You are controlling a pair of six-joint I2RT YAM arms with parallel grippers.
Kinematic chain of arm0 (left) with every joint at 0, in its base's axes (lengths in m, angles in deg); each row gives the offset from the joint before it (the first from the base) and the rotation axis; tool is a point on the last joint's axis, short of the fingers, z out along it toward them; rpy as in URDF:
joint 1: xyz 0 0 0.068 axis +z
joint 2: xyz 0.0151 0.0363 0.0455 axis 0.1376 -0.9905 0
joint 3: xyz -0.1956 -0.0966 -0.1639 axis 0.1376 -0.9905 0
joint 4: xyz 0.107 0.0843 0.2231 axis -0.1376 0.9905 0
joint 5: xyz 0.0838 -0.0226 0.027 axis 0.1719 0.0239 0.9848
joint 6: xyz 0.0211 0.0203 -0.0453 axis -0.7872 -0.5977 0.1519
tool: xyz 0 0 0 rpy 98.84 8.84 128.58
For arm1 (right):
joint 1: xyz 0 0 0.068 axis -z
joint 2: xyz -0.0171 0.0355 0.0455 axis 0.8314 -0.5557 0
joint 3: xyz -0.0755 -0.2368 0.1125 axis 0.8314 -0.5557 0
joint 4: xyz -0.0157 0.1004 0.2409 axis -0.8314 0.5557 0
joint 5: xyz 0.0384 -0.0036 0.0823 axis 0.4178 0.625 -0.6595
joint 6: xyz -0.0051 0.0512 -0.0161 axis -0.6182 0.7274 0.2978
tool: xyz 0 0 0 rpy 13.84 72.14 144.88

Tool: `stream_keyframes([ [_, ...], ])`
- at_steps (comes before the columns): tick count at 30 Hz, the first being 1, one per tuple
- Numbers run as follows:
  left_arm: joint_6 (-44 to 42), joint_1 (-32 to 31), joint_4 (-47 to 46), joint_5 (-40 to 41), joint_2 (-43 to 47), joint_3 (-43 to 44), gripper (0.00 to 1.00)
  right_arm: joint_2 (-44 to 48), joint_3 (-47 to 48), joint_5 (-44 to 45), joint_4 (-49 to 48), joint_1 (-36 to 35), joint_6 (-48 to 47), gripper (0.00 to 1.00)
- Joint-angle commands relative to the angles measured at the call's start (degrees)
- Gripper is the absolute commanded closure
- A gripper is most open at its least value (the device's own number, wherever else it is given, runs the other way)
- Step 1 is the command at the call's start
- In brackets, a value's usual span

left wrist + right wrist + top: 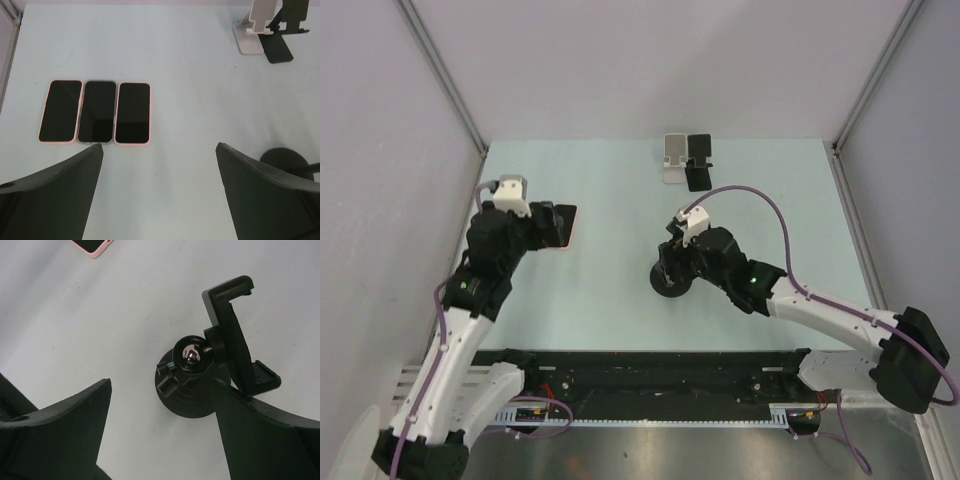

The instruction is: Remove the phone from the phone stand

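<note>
Three phones lie flat side by side on the table: a pink-cased one (60, 110), a clear-cased one (98, 111) and another pink-cased one (133, 113). In the top view they (566, 226) are partly hidden by my left gripper (546, 228). My left gripper (160, 150) is open and empty, high above the table. A black clamp stand (192, 385) on a round base (672, 284) holds nothing in its clamp (231, 330). My right gripper (162, 390) is open, its fingers up near the clamp. It shows above the base in the top view (677, 262).
A white folding stand (672, 158) and a black folding stand (698, 160) stand at the back of the table, both without a phone; they also show in the left wrist view (255, 25), (282, 30). Grey walls enclose the table.
</note>
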Motion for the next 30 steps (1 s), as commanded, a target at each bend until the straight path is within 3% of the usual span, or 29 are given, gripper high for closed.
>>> stream_keyframes([
  [1,0.3,-0.2,-6.9,1.3,10.8,-10.9,0.0,-3.9,-0.5,7.3,-7.1,-1.3,5.4,0.16],
  [7,0.9,-0.2,-8.7,1.1,14.0,-14.5,0.0,-10.4,-3.2,14.3,-14.6,-3.8,7.3,0.21],
  [15,-0.1,-0.2,-8.7,1.3,15.1,-15.0,0.0,-17.9,-5.1,21.0,-26.7,-4.3,7.0,0.39],
  [18,-0.5,-0.2,-8.6,1.7,15.2,-15.3,0.0,-19.7,-5.1,21.7,-29.4,-4.2,6.3,0.5],
  [25,-0.4,-0.2,-8.7,1.3,15.5,-15.3,0.0,-19.3,-5.1,22.0,-33.0,0.9,1.1,0.91],
  [28,-0.5,-0.2,-8.6,1.4,15.5,-15.3,0.0,-19.5,-5.1,19.9,-39.0,6.3,-3.3,1.0],
  [30,-0.5,-0.2,-8.6,1.5,15.5,-15.3,0.0,-20.4,-5.0,18.1,-42.1,10.9,-5.1,1.0],
])
